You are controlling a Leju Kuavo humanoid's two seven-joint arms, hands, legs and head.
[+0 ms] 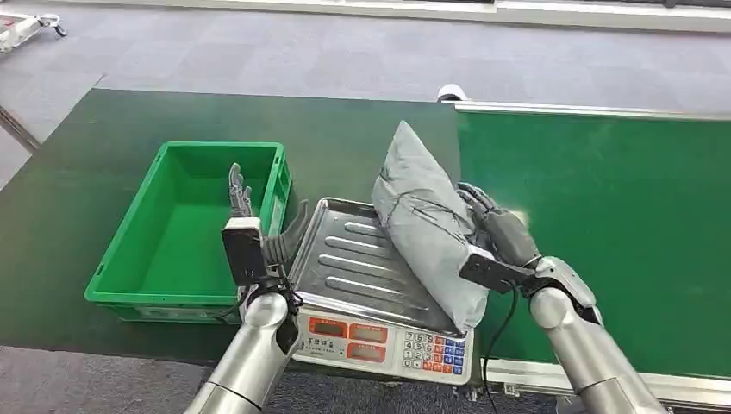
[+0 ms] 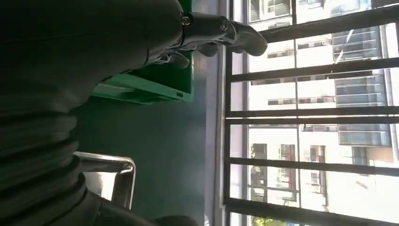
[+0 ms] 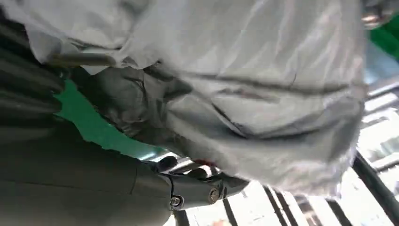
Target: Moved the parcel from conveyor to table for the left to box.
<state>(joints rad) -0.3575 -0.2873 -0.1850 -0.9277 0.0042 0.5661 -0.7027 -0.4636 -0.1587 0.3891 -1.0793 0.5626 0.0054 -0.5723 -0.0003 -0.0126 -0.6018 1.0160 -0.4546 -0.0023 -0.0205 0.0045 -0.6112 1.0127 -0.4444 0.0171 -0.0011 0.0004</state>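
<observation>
Right hand (image 1: 498,231): its fingers (image 3: 197,186) are wrapped around the right side of the parcel (image 1: 428,226) and grasp it — the thumb runs under the bag in the right wrist view.
Left hand (image 1: 250,226): fingers (image 1: 239,194) spread and pointing up, holding nothing, raised between the green crate (image 1: 142,259) and the scale tray (image 1: 362,263).
Parcel position: tilted, its lower end over the right part of the scale tray, its upper end leaning away and to the left; whether it rests on the tray or hangs just above cannot be told.
Hidden: the parcel covers most of the right hand's fingers in the head view; the left arm covers the near left corner of the scale (image 1: 388,345).
Parcel look: a grey plastic mailer bag, puffed and creased, with a pointed top corner.
Surroundings: crate and scale stand side by side on the dark green counter (image 1: 69,198) — the conveyor lies to the right.
</observation>
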